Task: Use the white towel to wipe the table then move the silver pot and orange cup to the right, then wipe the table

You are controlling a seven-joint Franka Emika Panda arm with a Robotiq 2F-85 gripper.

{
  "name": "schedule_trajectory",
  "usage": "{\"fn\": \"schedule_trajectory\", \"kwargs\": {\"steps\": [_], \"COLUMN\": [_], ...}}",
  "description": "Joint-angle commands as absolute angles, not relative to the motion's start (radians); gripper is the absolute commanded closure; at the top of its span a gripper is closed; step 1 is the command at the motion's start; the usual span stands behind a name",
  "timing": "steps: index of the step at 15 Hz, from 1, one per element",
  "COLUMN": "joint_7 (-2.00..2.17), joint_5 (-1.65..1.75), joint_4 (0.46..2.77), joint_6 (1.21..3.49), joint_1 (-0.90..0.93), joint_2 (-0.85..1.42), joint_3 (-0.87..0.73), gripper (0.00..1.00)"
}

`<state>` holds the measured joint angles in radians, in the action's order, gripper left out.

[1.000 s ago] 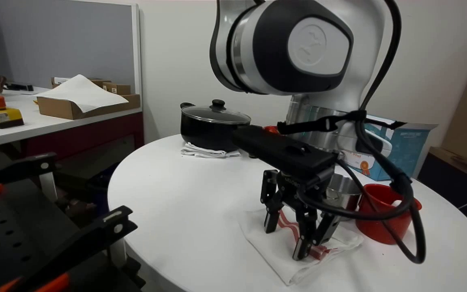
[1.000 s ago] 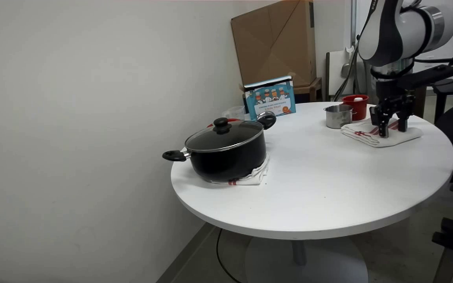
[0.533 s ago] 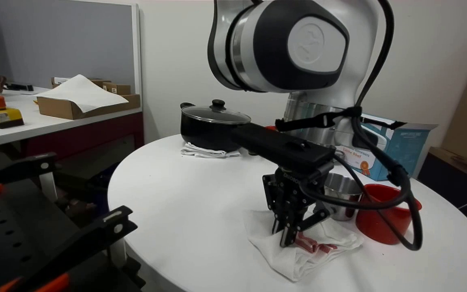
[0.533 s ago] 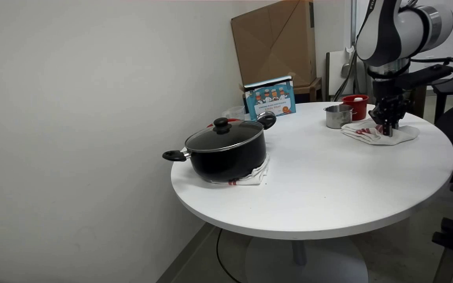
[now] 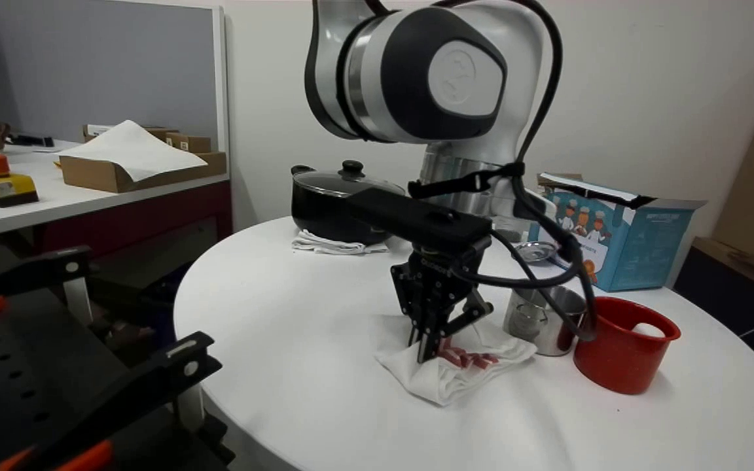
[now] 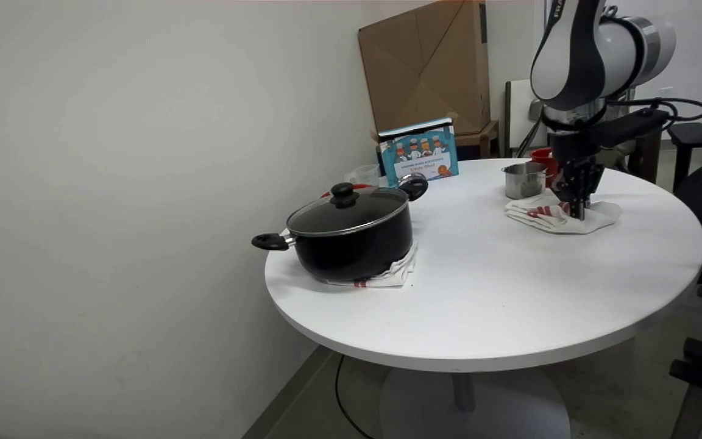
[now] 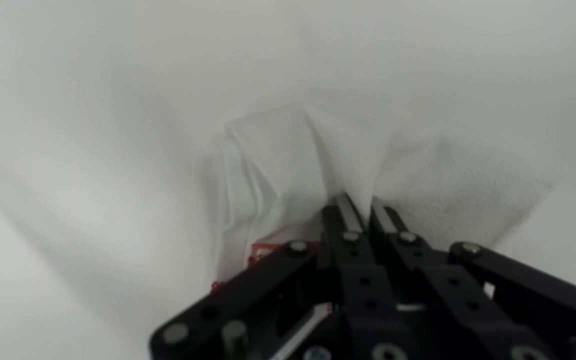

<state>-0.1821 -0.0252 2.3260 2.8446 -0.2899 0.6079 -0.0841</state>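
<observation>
On the round white table (image 5: 272,314), the white towel (image 5: 439,386) lies bunched, its red stripes crumpled beside the fingers. My gripper (image 5: 419,347) points down and is shut on a fold of it; in the wrist view, a ridge of white towel (image 7: 278,150) runs between the fingertips of the gripper (image 7: 365,215). The silver pot (image 5: 540,327) stands upright just beyond the towel. Touching or nearly touching it is the orange cup (image 5: 619,360), red in colour, with something white inside. In an exterior view the gripper (image 6: 582,210) partly hides the cup (image 6: 544,160).
A large black lidded pot (image 6: 357,244) rests on a folded cloth (image 6: 393,274) near the wall. A blue picture box (image 5: 652,248) stands at the table's edge behind the cup. Near the box sits a small shiny metal item (image 5: 534,252). A cable loop hangs from the arm.
The jaws, apart a second ago, have come together on the towel and gathered it. Gripper and towel have shifted left in both exterior views. Silver pot and cup have stayed put.
</observation>
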Motion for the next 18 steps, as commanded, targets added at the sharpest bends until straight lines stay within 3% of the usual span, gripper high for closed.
{"fn": "schedule_trajectory", "kwargs": {"steps": [1,12,18], "joint_7": [-0.180,-0.235,-0.248], "joint_5": [-0.001,-0.001,0.023], "joint_4": [2.319,2.327,2.314], "joint_6": [2.840,2.830,2.787], "joint_1": [-0.229,-0.102,-0.002], "joint_2": [0.656,0.677,0.697], "joint_3": [-0.039,0.215,0.246], "gripper": [0.95,0.95,0.95]}}
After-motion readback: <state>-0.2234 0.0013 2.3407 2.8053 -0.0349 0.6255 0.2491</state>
